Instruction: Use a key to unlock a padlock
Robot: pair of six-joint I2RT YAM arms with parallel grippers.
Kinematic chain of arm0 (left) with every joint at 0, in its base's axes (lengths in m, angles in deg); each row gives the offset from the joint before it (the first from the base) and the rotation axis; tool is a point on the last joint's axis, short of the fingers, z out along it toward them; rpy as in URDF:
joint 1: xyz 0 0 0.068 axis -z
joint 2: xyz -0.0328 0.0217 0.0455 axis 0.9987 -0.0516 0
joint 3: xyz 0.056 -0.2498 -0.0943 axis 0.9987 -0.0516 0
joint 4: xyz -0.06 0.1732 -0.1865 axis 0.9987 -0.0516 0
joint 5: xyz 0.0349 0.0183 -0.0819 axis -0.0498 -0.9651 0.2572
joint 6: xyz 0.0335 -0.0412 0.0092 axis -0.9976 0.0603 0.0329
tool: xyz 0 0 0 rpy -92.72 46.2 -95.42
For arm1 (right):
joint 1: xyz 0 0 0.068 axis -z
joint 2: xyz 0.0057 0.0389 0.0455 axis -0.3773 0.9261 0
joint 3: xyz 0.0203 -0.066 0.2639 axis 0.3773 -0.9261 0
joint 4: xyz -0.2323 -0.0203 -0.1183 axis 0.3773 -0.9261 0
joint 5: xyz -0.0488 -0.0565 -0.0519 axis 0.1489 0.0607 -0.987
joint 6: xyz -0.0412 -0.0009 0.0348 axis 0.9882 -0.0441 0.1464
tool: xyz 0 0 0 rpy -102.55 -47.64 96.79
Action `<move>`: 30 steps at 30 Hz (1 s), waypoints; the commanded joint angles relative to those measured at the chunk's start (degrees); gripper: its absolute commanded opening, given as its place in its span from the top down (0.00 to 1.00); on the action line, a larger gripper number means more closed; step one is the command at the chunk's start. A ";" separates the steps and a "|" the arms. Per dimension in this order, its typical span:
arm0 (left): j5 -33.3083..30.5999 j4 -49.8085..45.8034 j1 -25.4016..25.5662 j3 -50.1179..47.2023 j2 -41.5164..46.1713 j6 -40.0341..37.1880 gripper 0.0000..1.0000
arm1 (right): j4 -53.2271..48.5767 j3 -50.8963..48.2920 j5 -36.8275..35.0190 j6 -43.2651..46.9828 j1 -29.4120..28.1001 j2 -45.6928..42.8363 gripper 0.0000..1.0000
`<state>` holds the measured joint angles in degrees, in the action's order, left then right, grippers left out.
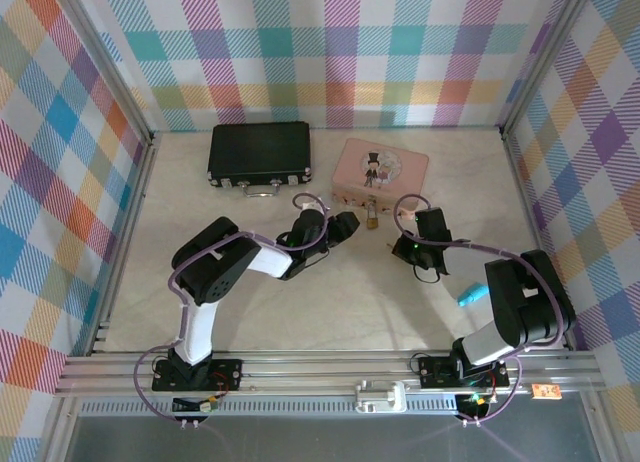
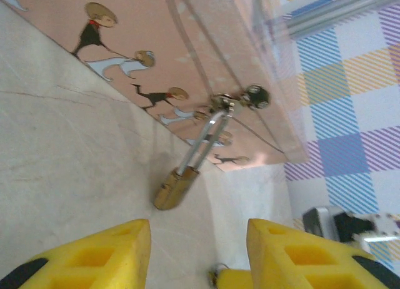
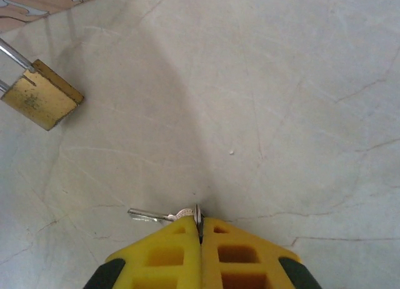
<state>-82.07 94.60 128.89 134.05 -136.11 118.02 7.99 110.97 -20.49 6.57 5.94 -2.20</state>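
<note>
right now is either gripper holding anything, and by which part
The right gripper pinches the key by its head end, blade sticking out sideways. The left gripper is open and holds nothing.

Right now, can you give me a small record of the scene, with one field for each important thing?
padlock: brass, body on the table, shackle hooked in the tin's clasp
key: silvery, pinched at its head
left fingers: open, facing the padlock, not touching it
right fingers: shut on the key
pink tin: lid closed, behind the padlock
</note>
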 commanded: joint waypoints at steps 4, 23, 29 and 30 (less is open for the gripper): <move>7.35 7.86 -0.60 0.65 2.75 3.77 0.55 | -2.01 -0.23 -0.70 1.87 -0.38 -7.15 1.00; 7.71 9.85 1.28 5.03 -2.97 29.48 0.53 | 0.57 3.76 13.34 8.82 -0.39 -16.94 1.00; 8.30 0.30 1.54 5.84 0.81 34.75 0.52 | 9.67 3.22 20.28 11.19 -0.38 -14.34 1.00; 8.07 -0.86 1.51 5.93 1.46 34.78 0.52 | 10.72 3.25 21.27 11.28 -0.45 -13.88 1.00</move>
<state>-73.15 98.88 129.94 138.53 -138.25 148.32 12.36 113.15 -4.91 15.00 5.83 -17.33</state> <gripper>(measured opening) 0.479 0.046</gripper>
